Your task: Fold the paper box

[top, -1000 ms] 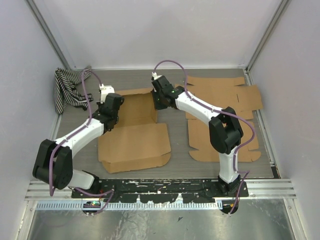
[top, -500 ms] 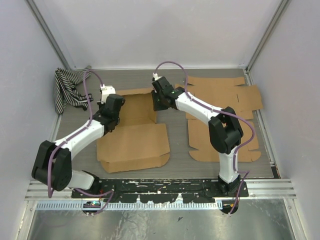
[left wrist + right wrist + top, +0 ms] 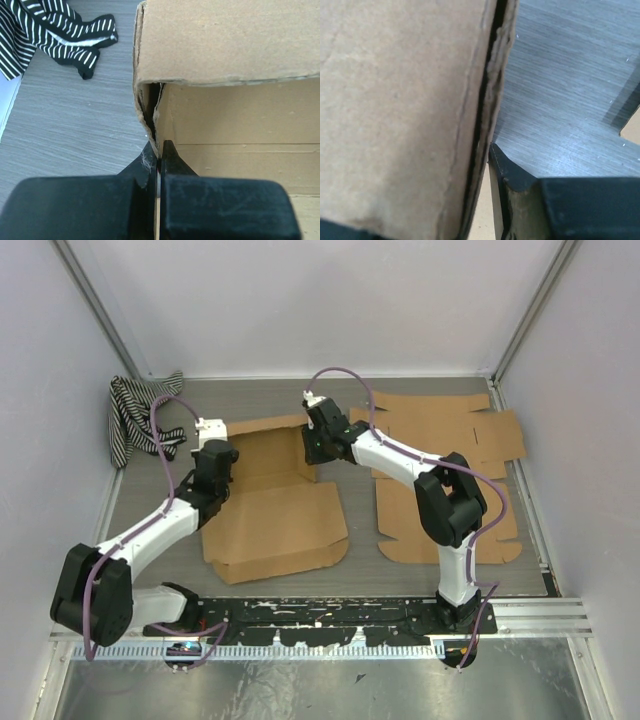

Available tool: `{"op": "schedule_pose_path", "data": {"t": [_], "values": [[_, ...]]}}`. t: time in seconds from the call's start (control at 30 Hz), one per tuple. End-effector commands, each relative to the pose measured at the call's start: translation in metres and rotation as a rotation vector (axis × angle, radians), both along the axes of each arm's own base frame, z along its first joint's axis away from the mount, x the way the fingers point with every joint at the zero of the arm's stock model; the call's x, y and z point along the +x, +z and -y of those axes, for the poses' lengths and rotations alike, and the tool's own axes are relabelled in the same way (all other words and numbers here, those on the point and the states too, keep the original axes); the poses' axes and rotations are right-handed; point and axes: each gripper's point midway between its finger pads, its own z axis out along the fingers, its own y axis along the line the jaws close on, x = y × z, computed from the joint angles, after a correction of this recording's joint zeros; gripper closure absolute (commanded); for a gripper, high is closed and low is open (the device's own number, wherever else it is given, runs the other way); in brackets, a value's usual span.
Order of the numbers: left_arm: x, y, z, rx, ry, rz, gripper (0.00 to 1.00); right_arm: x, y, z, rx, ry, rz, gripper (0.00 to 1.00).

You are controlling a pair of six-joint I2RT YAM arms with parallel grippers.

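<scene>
**Both grippers at the box walls**

The half-folded box (image 3: 275, 515) lies left of centre on the surface (image 3: 250, 400), its flat front panel toward the near edge and its walls raised at the far end. The left gripper (image 3: 158, 159) is pinched tight on the edge of the box's left wall. The right gripper (image 3: 313, 447) straddles the right wall, jaws partly spread, one finger (image 3: 512, 175) just beside the cardboard. A striped cloth (image 3: 135, 420) lies in the far left corner.
</scene>
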Motion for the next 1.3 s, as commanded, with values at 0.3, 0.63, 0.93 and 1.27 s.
{"op": "schedule_pose_path", "data": {"t": [0.3, 0.63, 0.93, 1.27], "values": [[0.009, 0.016, 0.020, -0.070, -0.107, 0.101, 1.00, 0.034, 0.046, -0.023, 0.178, -0.019, 0.289, 0.68], [0.009, 0.015, 0.024, -0.083, -0.127, 0.100, 1.00, 0.039, 0.066, -0.027, 0.202, -0.034, 0.375, 0.63], [0.009, 0.019, 0.025, -0.089, -0.119, 0.062, 1.00, 0.055, 0.083, -0.020, 0.097, -0.166, 0.423, 0.95], [0.003, 0.028, 0.024, -0.020, -0.081, 0.058, 1.00, 0.058, 0.051, 0.014, -0.103, -0.439, 0.268, 0.99]]}}
